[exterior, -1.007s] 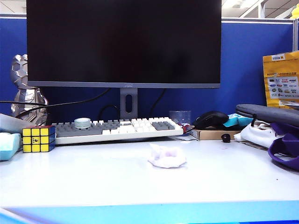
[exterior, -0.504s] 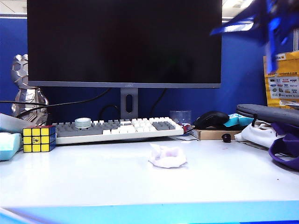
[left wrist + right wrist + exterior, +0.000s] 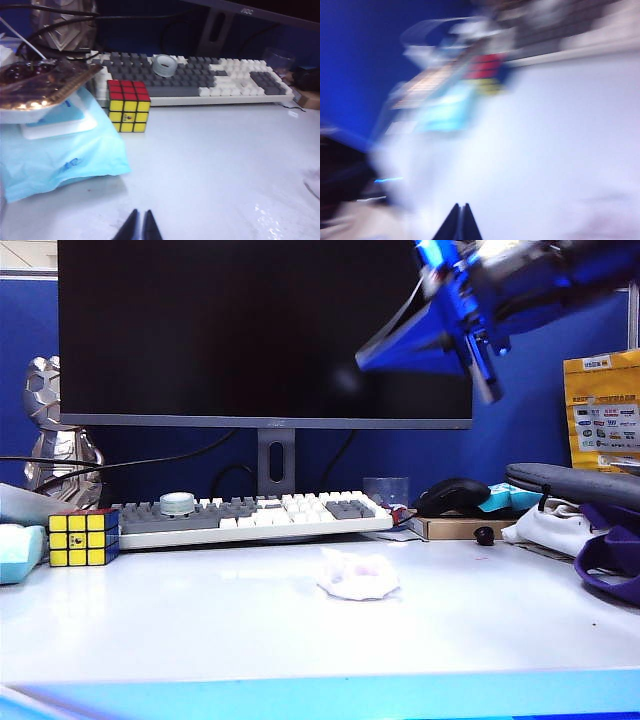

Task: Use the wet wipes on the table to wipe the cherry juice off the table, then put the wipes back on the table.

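White and glossy, the table (image 3: 200, 630) runs back from its light blue front edge, and lying crumpled on it near the middle are the wet wipes (image 3: 357, 575), a small wrinkled sheet with faint pink stains, nothing touching it. Off to the right on the tabletop, near the white cloth bundle (image 3: 548, 525), there's a tiny reddish speck that could be the cherry juice (image 3: 477, 559), though it's too small to be certain. Down at the left side, the left gripper (image 3: 140, 227) hangs low over bare table with its dark fingers pressed together on nothing; just beyond it sit a pale blue wipes pack (image 3: 60, 155) and a Rubik's cube (image 3: 129, 105), cube standing just in front of the keyboard (image 3: 200, 82). That grey and white keyboard stretches across the back with a small round cap (image 3: 177, 504) resting on its keys, a black mouse (image 3: 452, 495) on a flat box to its right, and a little black ball (image 3: 484, 535) near the box. High up on the right, the right gripper (image 3: 372, 358) is swinging through the air in front of the big dark monitor (image 3: 265, 335), blurred blue, well above the wipes; its wrist view is smeared with motion, yet the fingers (image 3: 452, 225) show clenched tight and empty. Behind everything stands a blue partition (image 3: 530, 390).
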Robot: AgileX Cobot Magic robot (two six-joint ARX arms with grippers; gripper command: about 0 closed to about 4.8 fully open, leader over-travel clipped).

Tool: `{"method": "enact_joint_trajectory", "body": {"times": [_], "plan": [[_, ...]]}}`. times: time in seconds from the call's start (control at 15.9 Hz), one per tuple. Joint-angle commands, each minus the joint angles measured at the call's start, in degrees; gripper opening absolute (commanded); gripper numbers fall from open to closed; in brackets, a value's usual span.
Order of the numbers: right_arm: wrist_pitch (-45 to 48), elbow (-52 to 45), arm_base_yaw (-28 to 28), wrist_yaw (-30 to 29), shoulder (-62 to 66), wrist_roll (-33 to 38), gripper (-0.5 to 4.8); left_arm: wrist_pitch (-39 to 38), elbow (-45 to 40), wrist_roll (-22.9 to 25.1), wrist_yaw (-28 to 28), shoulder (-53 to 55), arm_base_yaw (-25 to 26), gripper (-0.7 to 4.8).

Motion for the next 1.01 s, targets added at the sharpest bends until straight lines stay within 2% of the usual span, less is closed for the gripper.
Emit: {"method": "enact_joint_trajectory", "body": {"times": [0.06,0.13,0.19,0.44,0.5,0.57,0.76,1.01], "plan": [[-15.30,5.31,5.33,25.57,-0.15,-21.07,-0.03,0.35,-0.02,0.26,-0.04,-0.15,0.02,0.28],[-17.62,6.25,7.48,30.91,0.42,-25.11,-0.02,0.33,-0.02,0.26,-0.04,-0.15,0.02,0.28],[-19.08,6.95,8.94,32.76,1.29,-26.47,-0.02,0.33,-0.02,0.26,-0.04,-0.15,0.02,0.28],[-31.28,13.35,11.21,35.15,11.28,-26.91,0.11,0.33,-0.02,0.26,-0.04,-0.15,0.02,0.28],[-32.52,14.53,11.21,35.12,13.07,-26.91,0.63,0.33,-0.02,0.26,-0.04,-0.15,0.02,0.28],[-34.27,16.55,11.21,34.88,15.91,-27.08,2.02,0.35,-0.02,0.26,-0.04,-0.15,0.02,0.28],[-37.13,20.70,11.21,30.27,20.41,-27.21,2.56,0.35,-0.02,0.26,-0.04,-0.15,0.02,0.28],[-38.07,21.29,11.21,29.51,22.60,-27.26,2.57,0.33,-0.02,0.26,-0.04,-0.15,0.02,0.28]]}}
